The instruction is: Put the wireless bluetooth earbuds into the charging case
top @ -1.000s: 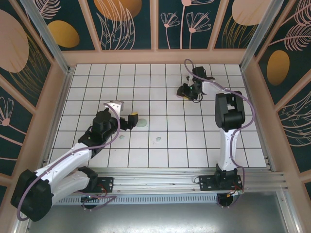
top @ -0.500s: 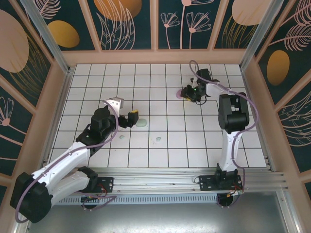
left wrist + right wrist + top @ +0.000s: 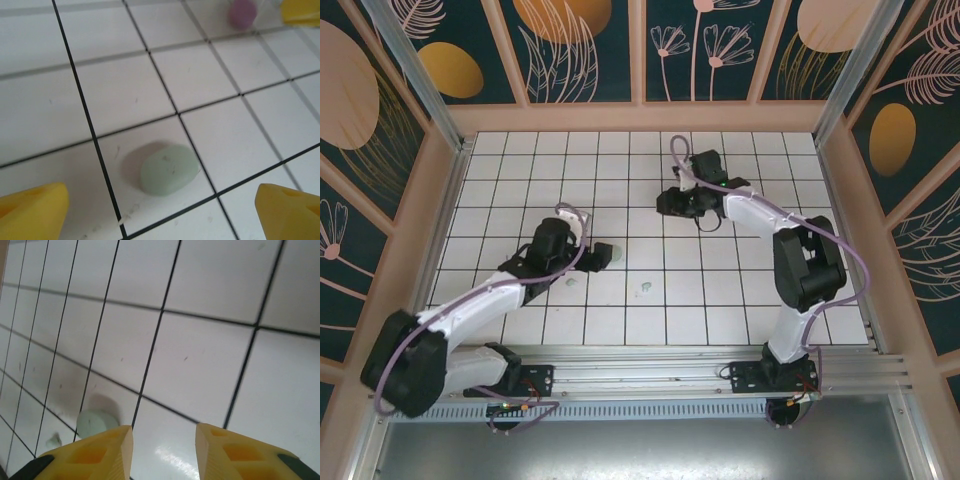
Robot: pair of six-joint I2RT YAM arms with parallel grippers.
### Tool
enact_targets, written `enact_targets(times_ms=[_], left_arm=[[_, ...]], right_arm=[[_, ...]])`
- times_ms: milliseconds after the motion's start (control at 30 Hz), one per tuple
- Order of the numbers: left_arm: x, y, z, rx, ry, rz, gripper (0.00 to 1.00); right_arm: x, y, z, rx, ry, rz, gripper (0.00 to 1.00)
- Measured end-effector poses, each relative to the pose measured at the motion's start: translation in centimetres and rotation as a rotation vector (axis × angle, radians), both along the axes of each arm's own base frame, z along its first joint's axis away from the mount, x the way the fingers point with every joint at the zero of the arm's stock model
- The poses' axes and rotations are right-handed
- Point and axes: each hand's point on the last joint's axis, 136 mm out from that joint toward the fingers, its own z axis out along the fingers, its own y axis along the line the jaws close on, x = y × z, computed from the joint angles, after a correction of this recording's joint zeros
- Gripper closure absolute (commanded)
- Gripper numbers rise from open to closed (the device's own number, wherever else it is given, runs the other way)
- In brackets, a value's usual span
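Left wrist view: found the yellow left fingers (image 3: 32, 212) spread wide, one tip in each lower corner, clamped on nothing. Saw just ahead of them, between the two tips, a smooth mint-green oval plastic charging case (image 3: 167, 169) lying on a white tile of the black-lined tabletop (image 3: 100, 100), beside a grid line and touching neither finger. Made out at the top edge a blurred pale purple rounded plastic piece (image 3: 242, 12), just beside a yellow tip of the other arm; could not tell whether touching.

Right wrist view: found the yellow right fingers (image 3: 90, 457) partly apart, bare glossy tile showing through the gap, nothing held there. Spotted the mint-green case in the lower left of that view, well off from the tips.

Top external view: placed the left fingers low at the middle-left of the tabletop, right at the mint-green case, with the white left arm (image 3: 470, 305) stretched out from the near edge. Placed the right fingers farther back, near the centre, apart from the case, with the white right arm (image 3: 750, 205) bent over toward them. Picked out the tiny mint-green plastic earbuds (image 3: 645, 290) lying loose on a tile near the case, outside it, nearer the bases and clear of both pairs of fingers.
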Motion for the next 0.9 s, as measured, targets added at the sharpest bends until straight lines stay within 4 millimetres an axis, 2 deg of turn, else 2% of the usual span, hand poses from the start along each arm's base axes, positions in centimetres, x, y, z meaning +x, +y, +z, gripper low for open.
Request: enact_targets(times_ms=[100,200,300,400,467,733,900], left_arm=[[-0.1,0.2,-0.7,-0.003,0.037,0.024,0.03],[0.2,0.9,0.0,-0.035,0.028,0.088,0.02],[0.9,3.3,0.1,-0.091,0.042,0.189,0.03],[1.3,6.6,-1.0,-0.136,0.084,0.313,0.02],[1.3,7.7,-1.4,-0.16,0.107,0.357,0.01],[1.4,8.0,-1.3,-0.261,0.157,0.382,0.02],[1.6,7.6,-1.2,-0.289,0.165,0.37,0.01]], right_arm=[[-1.8,2.4,-0.2,-0.025,-0.055,0.126,0.62],[-3.5,4.7,-0.1,-0.037,-0.147,0.263,0.58],[-4.9,5.7,-0.7,-0.051,-0.211,0.368,0.55],[-5.4,6.1,-1.0,-0.083,-0.272,0.44,0.52],[-5.5,6.7,-1.0,-0.109,-0.323,0.486,0.51],[-7.7,9.6,-4.3,-0.204,-0.434,0.714,0.48],[-8.1,10.8,-5.5,-0.236,-0.477,0.807,0.48]])
